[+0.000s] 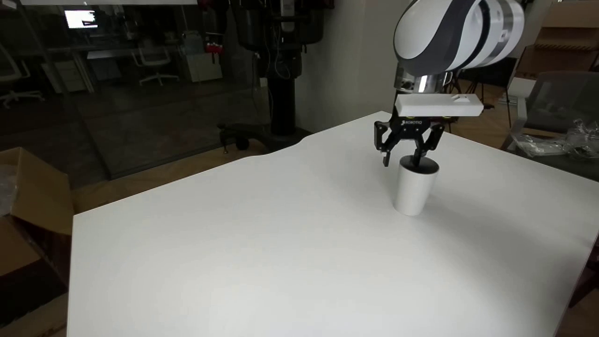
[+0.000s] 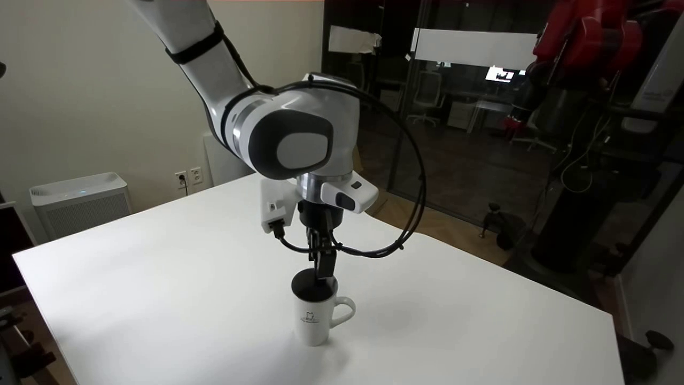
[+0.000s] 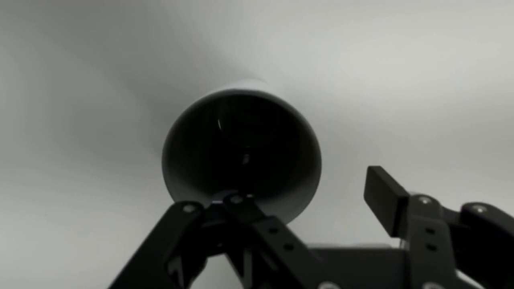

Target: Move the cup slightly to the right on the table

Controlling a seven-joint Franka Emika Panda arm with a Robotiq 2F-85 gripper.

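The cup (image 1: 414, 194) stands upright on the desk (image 1: 224, 262), as far as we can judge, toward two o'clock from the middle of the desk in an exterior view. We would expect ceramic: stiff, fairly heavy for its size, a little slick outside, and liable to chip at the rim if knocked. In an exterior view its handle (image 2: 351, 307) juts out at three o'clock. A pinch on the bare wall, away from that loop, seems to us the soundest hold, with squeeze enough that the smooth side neither slides nor swings.

Our tool (image 1: 401, 160) stands widely parted and clamps nothing. In the wrist view the inner finger (image 3: 241, 209) reaches over the cup's mouth from six o'clock, while the outer finger (image 3: 381, 200) sits outside the rim, between three and four o'clock, with desk showing in between. The wall lies in that gap, so we judge that closing would nip it. Whether the inner finger touches the wall, and how deep it dips, we cannot tell; the outer finger looks clear of the cup.
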